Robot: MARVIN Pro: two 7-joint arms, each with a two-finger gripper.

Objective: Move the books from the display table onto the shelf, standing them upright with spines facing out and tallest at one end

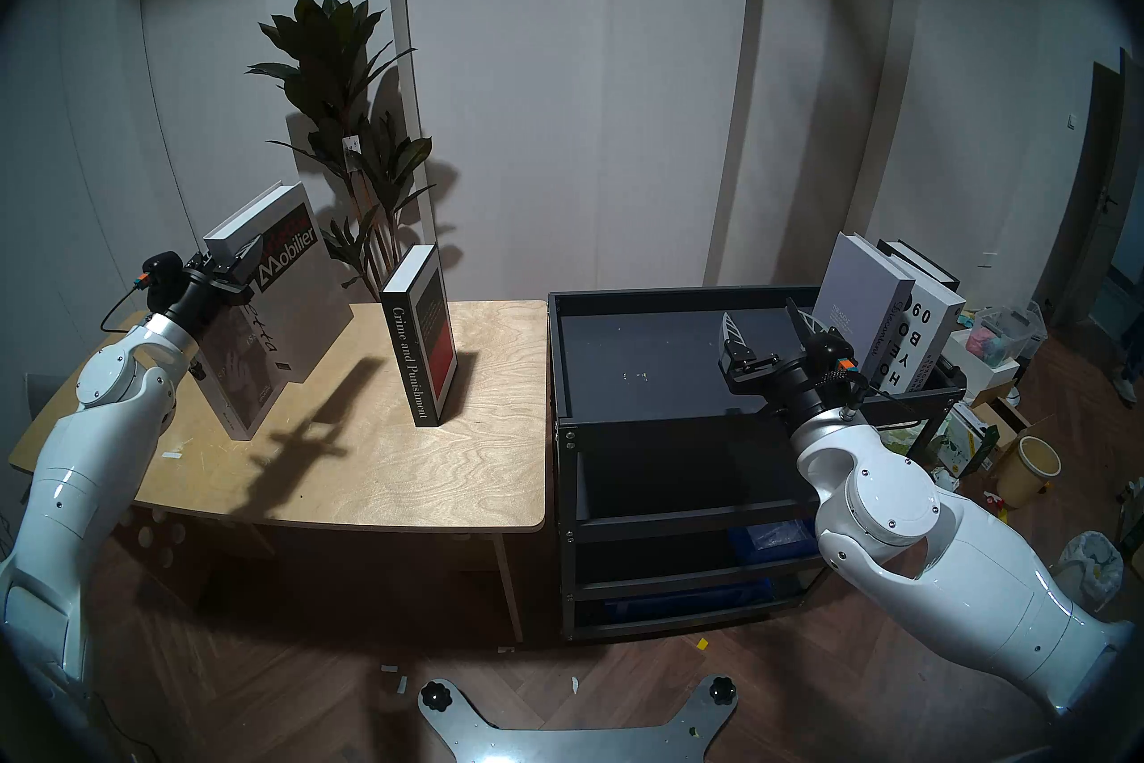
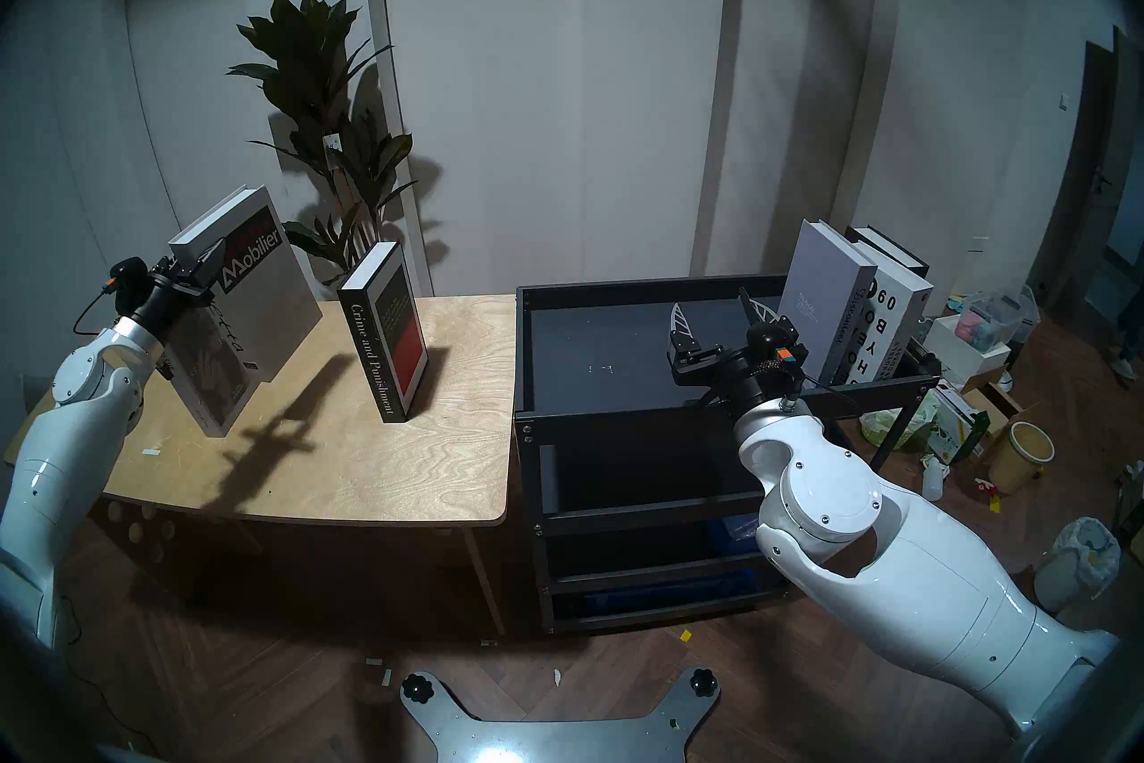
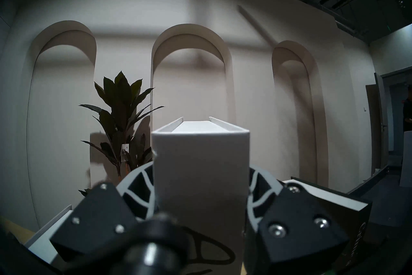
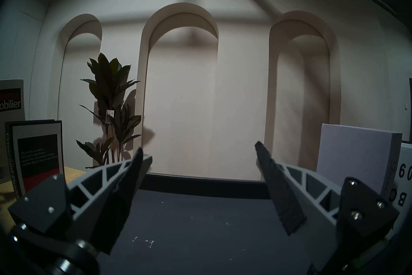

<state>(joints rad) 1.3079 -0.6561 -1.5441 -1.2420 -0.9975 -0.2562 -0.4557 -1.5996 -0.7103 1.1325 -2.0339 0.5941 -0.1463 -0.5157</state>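
On the table (image 1: 371,471) three books are left; the Mobilier book (image 1: 297,272) is lifted and tilted, its spine pinched near the top between the fingers of the left gripper (image 1: 238,263); the wrist view shows the white spine (image 3: 200,169) filling the gap between both pads, so the grip is firm. I think the hold is placed high so that the heavy book hangs below and does not twist. Beside it, nearer the arm, a grey book (image 1: 241,371) stands upright on the wood; Crime and Punishment (image 1: 424,334) stands upright alone, well apart.

At the right end of the shelf (image 1: 650,359) three books stand upright already, spines out: a lavender one (image 1: 863,309), a white one with big letters (image 1: 928,334) and a dark one (image 1: 916,260) behind. The right gripper (image 1: 764,331) hovers over the tray just beside them, fingers spread and empty; probably it waits there to receive or steady the next book. About half seems done; the lifted book looks the tallest, so its place in the row needs care.
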